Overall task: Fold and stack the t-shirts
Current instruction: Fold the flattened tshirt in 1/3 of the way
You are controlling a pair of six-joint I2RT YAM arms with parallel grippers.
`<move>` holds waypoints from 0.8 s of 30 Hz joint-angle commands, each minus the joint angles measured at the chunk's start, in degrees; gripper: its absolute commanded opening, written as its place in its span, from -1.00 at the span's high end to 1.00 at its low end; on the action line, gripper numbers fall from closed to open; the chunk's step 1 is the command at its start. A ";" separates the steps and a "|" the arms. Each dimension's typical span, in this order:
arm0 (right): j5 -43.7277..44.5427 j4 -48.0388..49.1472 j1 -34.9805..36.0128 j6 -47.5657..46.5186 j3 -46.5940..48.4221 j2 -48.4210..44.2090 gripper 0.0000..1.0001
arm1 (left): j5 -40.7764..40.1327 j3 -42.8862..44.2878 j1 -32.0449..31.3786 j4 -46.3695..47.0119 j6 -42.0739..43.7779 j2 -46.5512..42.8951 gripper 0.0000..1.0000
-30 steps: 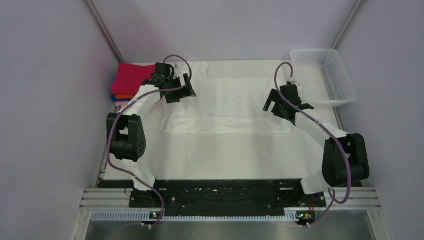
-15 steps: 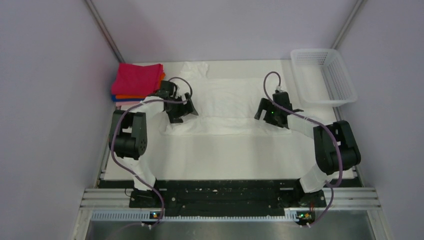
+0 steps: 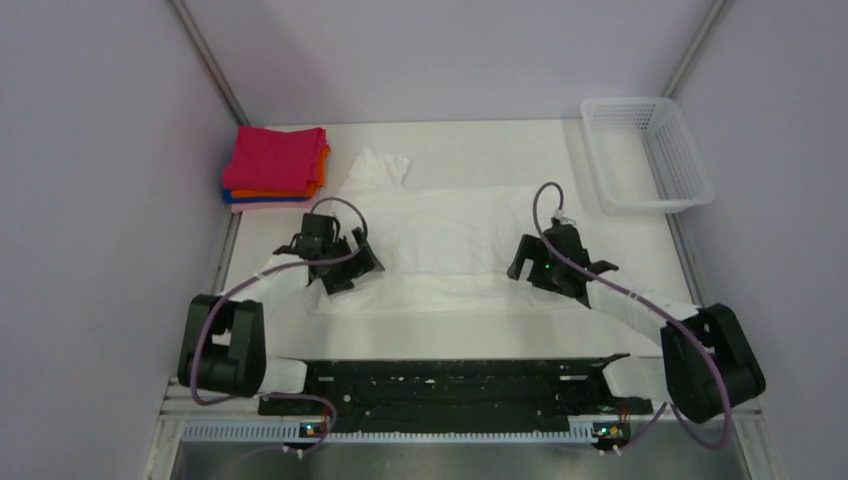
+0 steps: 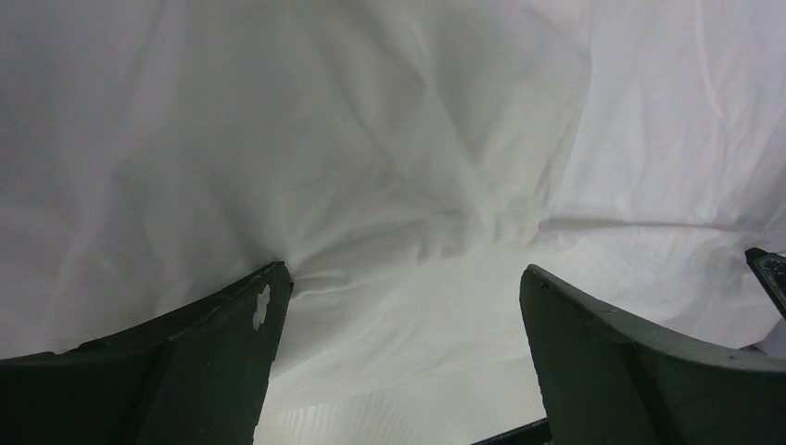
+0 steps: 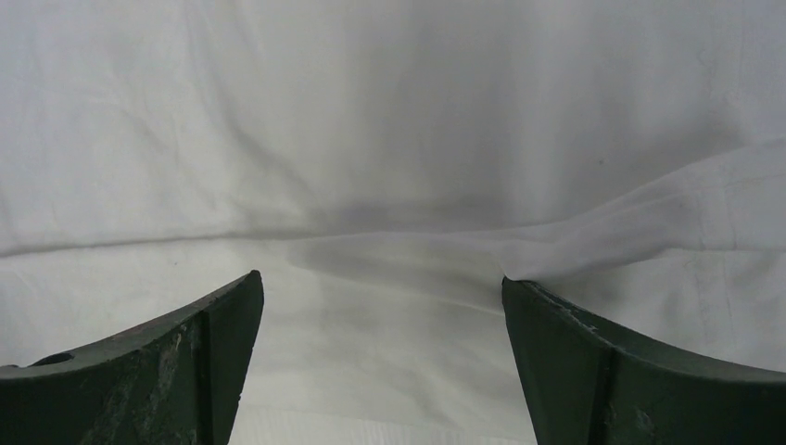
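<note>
The wrinkled white t-shirt [image 3: 440,235] lies spread across the middle of the table, and the stack of folded shirts [image 3: 275,168], magenta on top, sits at the far left corner. The left gripper [image 3: 350,268] and the right gripper [image 3: 528,262] are low over the shirt's near left and right parts. Each has its fingers spread wide, clamped on nothing.

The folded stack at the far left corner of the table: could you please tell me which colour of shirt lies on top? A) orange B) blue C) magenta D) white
C: the magenta shirt lies uppermost, largely covering the other folded shirts.
</note>
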 commanded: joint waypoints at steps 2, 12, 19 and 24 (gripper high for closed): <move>-2.13 -12.42 3.31 4.99 -5.69 -8.81 -0.98 | -4.81 -9.84 -0.19 -9.95 -4.39 -10.27 -0.98; 0.50 -12.92 3.62 4.74 -4.94 -15.66 -0.97 | -2.50 -9.37 -0.30 -12.67 -4.33 -20.60 -0.98; 2.77 -8.05 3.55 1.96 2.42 -14.01 -0.97 | 4.49 -1.26 -0.30 -7.13 -2.21 -15.77 -0.98; 2.32 -8.03 3.17 0.40 6.02 -11.71 -0.97 | 4.70 4.81 -0.30 -5.23 0.27 -7.24 -0.98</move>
